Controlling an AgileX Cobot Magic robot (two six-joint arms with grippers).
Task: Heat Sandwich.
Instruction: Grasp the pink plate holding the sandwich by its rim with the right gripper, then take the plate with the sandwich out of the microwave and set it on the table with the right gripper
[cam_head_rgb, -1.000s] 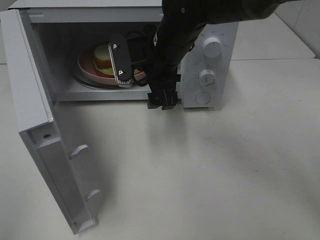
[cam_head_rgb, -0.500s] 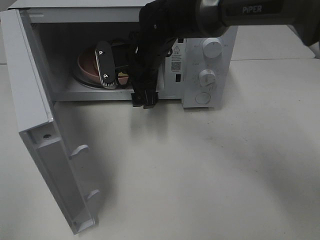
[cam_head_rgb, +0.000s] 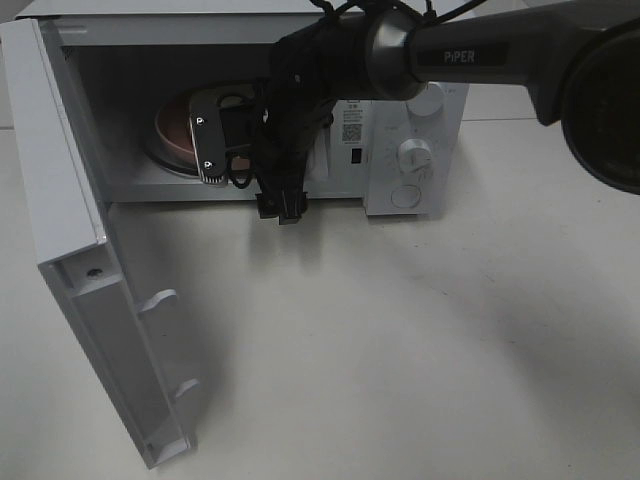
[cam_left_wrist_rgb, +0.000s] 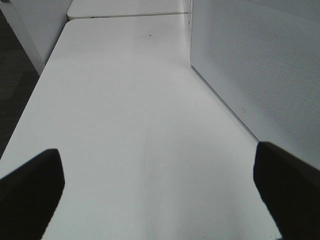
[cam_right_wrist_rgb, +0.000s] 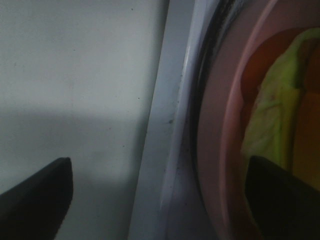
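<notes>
The sandwich (cam_right_wrist_rgb: 275, 117) lies on a round pink plate (cam_right_wrist_rgb: 216, 150) inside the open microwave (cam_head_rgb: 420, 60); in the right wrist view its yellow-green filling and orange-brown crust show. In the exterior high view my right gripper (cam_head_rgb: 222, 148) hangs at the microwave's mouth and hides the sandwich; only the plate's (cam_head_rgb: 172, 128) left part shows. The right gripper (cam_right_wrist_rgb: 160, 200) is open with nothing gripped, one finger near the plate and the other outside the front sill. My left gripper (cam_left_wrist_rgb: 160, 195) is open over bare table.
The microwave door (cam_head_rgb: 70, 230) stands swung out at the left, down to the table's front. Two knobs (cam_head_rgb: 413, 155) and a button sit on the right-hand panel. In the left wrist view a perforated white wall (cam_left_wrist_rgb: 260, 65) of the microwave stands beside the left gripper.
My right arm has swung left across the microwave's mouth. Its gripper now covers the sandwich, which showed on the plate one second ago. The plate has stayed put.
</notes>
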